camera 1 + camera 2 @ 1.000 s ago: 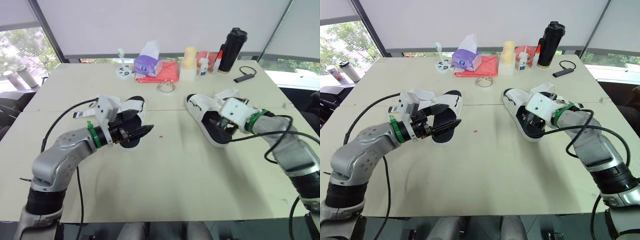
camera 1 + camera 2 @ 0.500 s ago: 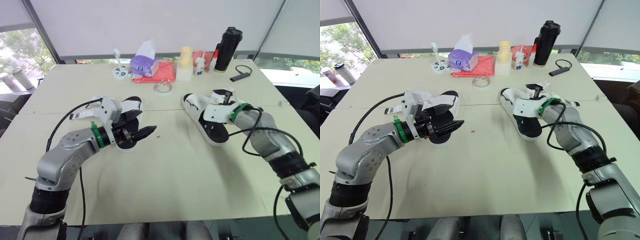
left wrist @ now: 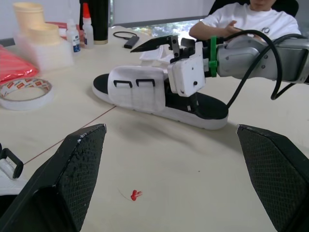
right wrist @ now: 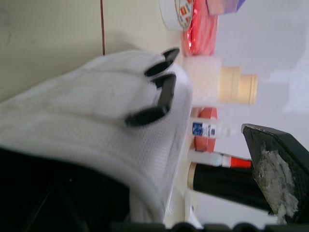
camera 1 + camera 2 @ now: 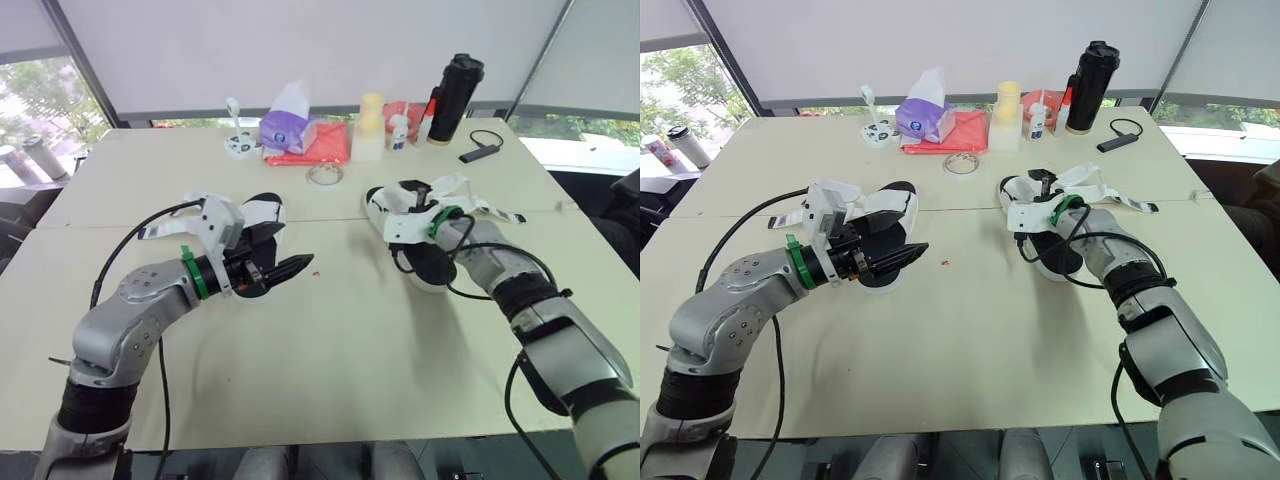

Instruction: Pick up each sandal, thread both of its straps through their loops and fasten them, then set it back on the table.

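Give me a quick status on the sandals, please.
Left gripper open, empty, beside left sandal. Right gripper at upper of right sandal; grip unclear. Both sandals on table, straps unfastened. Tape roll behind, apart.

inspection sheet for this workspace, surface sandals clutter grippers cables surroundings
surface: cream table, one small red scrap.
job's things: left sandal and right sandal lie flat; right sandal's loops empty, strap trailing.
clutter: tissue pack, red cloth, tape roll, glue bottle, black flask at far edge.
grippers: left gripper fingers open, empty, by left sandal; right gripper over right sandal.
cables: left arm cable lies on table; right arm cable loops along the forearm.
surroundings: windows, person beyond the table.
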`<action>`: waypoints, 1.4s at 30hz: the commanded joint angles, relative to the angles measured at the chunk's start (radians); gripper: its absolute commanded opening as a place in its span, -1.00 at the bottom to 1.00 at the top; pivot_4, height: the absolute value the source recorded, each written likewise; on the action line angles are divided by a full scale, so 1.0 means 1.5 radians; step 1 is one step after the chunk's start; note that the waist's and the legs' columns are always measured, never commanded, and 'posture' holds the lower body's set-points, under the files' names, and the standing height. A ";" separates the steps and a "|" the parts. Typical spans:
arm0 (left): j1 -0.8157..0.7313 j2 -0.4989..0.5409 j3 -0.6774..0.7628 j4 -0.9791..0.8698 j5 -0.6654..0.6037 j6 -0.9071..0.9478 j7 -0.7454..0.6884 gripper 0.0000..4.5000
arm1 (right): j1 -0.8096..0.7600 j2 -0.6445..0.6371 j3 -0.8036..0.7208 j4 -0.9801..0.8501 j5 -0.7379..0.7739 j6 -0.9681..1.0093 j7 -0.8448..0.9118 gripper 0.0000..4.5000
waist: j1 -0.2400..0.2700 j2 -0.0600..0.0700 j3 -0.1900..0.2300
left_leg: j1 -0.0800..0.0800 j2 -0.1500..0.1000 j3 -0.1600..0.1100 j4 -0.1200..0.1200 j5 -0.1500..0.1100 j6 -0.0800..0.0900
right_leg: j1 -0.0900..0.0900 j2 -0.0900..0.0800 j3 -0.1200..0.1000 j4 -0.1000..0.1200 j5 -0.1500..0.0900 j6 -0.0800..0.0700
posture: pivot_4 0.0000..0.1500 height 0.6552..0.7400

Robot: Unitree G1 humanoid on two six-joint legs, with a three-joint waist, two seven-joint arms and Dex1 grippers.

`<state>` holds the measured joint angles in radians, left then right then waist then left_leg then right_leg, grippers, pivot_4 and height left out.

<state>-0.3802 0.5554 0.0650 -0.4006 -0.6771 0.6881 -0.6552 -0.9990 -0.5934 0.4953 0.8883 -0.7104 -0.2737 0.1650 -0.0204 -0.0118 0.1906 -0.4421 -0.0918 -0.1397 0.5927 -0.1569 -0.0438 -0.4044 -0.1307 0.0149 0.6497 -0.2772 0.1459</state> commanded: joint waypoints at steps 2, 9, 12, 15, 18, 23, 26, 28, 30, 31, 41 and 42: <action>0.004 0.003 0.017 -0.029 -0.005 -0.006 0.006 1.00 | -0.031 0.003 0.004 0.035 -0.016 -0.026 -0.026 0.97 | -0.001 0.000 0.000 | 0.000 0.000 0.000 0.000 0.000 0.000 | 0.000 0.000 0.000 0.000 0.000 0.000 | 1.00 0.75; 0.005 -0.001 0.013 -0.031 -0.004 -0.007 0.014 1.00 | -0.046 0.008 0.007 0.067 -0.027 -0.044 -0.046 -0.30 | -0.001 0.000 0.000 | 0.000 0.000 0.000 0.000 0.000 0.000 | 0.000 0.002 0.001 0.001 0.000 0.000 | 1.00 0.75; 0.003 -0.001 0.012 -0.030 -0.004 -0.007 0.014 1.00 | -0.045 0.004 0.010 0.068 -0.034 -0.057 -0.051 -0.99 | -0.002 0.000 0.000 | 0.001 0.000 0.000 0.000 0.000 -0.001 | 0.000 0.002 0.001 0.001 0.000 0.000 | 1.00 0.75; 0.002 -0.002 0.011 -0.028 -0.005 -0.007 0.016 1.00 | -0.044 -0.005 0.017 0.062 -0.049 -0.085 -0.072 -0.99 | -0.002 0.000 0.000 | 0.001 0.001 0.000 0.000 0.000 -0.001 | 0.000 0.002 0.001 0.001 0.000 0.000 | 1.00 0.75; 0.003 -0.001 0.013 -0.026 -0.006 -0.007 0.014 1.00 | -0.043 -0.017 0.018 0.052 -0.057 -0.109 -0.086 -0.99 | -0.003 0.000 0.000 | 0.001 0.001 0.000 -0.001 0.000 -0.001 | -0.001 0.002 0.001 0.002 0.000 0.000 | 1.00 0.75; 0.003 0.007 0.012 -0.013 -0.001 -0.013 0.000 1.00 | -0.015 -0.088 0.006 -0.065 -0.036 -0.252 -0.064 -0.99 | 0.000 0.001 0.000 | 0.000 0.000 0.000 -0.001 0.000 -0.001 | -0.001 0.002 0.002 0.002 0.000 0.000 | 1.00 0.75; -0.007 0.015 0.018 0.011 0.003 -0.020 -0.016 1.00 | 0.032 -0.147 -0.011 -0.190 0.028 -0.379 -0.006 -0.99 | 0.000 0.001 0.000 | 0.000 0.001 0.000 -0.001 0.000 -0.001 | -0.001 0.002 0.002 0.001 0.000 0.000 | 1.00 0.75; -0.015 0.022 0.016 0.026 0.007 -0.025 -0.028 1.00 | 0.053 -0.181 -0.011 -0.247 0.039 -0.447 0.016 -0.99 | -0.002 0.001 0.000 | 0.001 0.001 0.000 -0.001 0.000 -0.001 | -0.001 0.002 0.002 0.001 0.000 0.000 | 1.00 0.75; -0.022 0.025 0.013 0.038 0.013 -0.031 -0.040 1.00 | 0.067 -0.204 -0.008 -0.282 0.054 -0.507 0.043 -0.99 | -0.002 0.001 0.001 | 0.001 0.001 0.000 -0.001 0.000 -0.001 | -0.001 0.002 0.002 0.002 0.000 0.000 | 1.00 0.75; -0.028 0.024 0.011 0.044 0.016 -0.034 -0.044 1.00 | 0.069 -0.210 -0.005 -0.290 0.059 -0.536 0.054 -0.99 | -0.002 0.001 0.001 | 0.001 0.001 0.000 -0.001 0.000 -0.001 | -0.001 0.002 0.002 0.002 0.000 0.000 | 1.00 0.75; -0.050 -0.004 -0.008 0.065 0.033 -0.049 -0.050 1.00 | 0.009 -0.185 0.016 -0.198 -0.022 -0.724 0.082 -0.99 | -0.010 0.001 0.001 | 0.001 0.001 0.000 -0.001 0.001 -0.001 | 0.000 0.003 0.002 0.002 0.001 -0.001 | 1.00 0.75; -0.049 -0.005 -0.009 0.062 0.034 -0.049 -0.050 1.00 | 0.002 -0.181 0.015 -0.188 -0.037 -0.733 0.078 -0.99 | -0.010 0.001 0.001 | 0.002 0.001 0.000 -0.001 0.001 -0.001 | -0.001 0.003 0.002 0.002 0.001 -0.001 | 1.00 0.75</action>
<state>-0.4451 0.5483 0.0498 -0.2775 -0.6289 0.6384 -0.7276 -0.9489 -0.8710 0.5467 0.5906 -0.7428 -1.3415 0.3139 -0.0359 -0.0105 0.1913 -0.4397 -0.0899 -0.1396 0.5918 -0.1558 -0.0454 -0.4052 -0.1262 0.0186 0.6528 -0.2762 0.1447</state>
